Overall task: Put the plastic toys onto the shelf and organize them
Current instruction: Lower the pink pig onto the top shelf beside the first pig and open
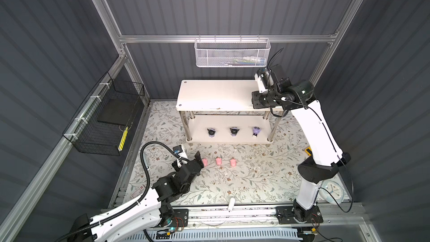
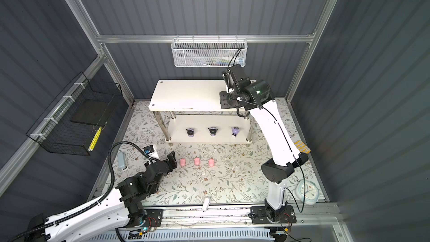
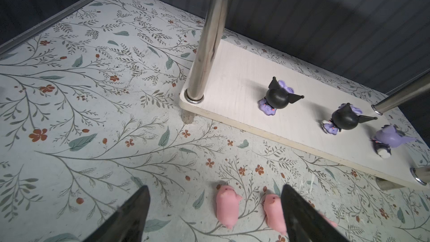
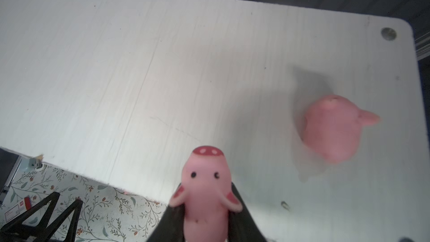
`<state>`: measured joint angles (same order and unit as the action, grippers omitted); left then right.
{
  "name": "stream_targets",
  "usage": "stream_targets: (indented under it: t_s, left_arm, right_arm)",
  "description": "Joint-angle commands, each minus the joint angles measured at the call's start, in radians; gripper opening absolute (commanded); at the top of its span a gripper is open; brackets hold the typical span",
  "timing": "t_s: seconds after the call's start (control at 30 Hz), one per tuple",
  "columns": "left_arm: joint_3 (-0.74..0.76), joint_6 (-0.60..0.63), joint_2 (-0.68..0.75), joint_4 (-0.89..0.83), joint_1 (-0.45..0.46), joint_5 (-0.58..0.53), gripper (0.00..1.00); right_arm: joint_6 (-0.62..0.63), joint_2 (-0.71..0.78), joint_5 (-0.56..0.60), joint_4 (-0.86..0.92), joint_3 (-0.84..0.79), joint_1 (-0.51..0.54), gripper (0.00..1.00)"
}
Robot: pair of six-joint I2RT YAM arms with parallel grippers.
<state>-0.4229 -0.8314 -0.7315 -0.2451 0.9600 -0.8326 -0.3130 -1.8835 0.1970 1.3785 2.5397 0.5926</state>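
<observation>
Mat (image 1: 244,182) with floral print, ribbed grey walls (image 1: 221,3), white shelf (image 1: 209,94)

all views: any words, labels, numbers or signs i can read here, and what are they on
No text is legible in any view.
Card, white with a red mark: print too small to read.
Clock dial: numerals too blurred to read.
Calculator keys: signs too small to read.

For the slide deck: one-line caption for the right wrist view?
Right hand grips a pink pig toy over the shelf's top board, beside a second pig resting there.
</observation>
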Motion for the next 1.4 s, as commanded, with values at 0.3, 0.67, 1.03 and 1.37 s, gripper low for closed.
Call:
stream_targets:
  t_s: [0.3,0.67,1.03,1.37]
  left_arm:
    - [0.025,-0.011,-0.016,0.014,-0.01,0.013,0.88]
    - [0.031,-0.017,-0.014,0.013,-0.013,0.015,0.88]
    - [0.042,-0.023,-0.026,0.028,-0.018,0.021,0.88]
    - [0.045,-0.019,-0.032,0.035,-0.029,0.03,0.88]
  right_arm:
    - [0.028,-0.036,0.004,-0.054,0.014,-0.048,0.3]
    - [0.03,-0.074,-0.019,-0.076,0.031,-0.075,0.3]
    - [0.027,-0.092,-0.03,-0.081,0.028,-0.076,0.31]
    - [0.028,-0.101,-0.031,-0.085,0.033,-0.082,0.37]
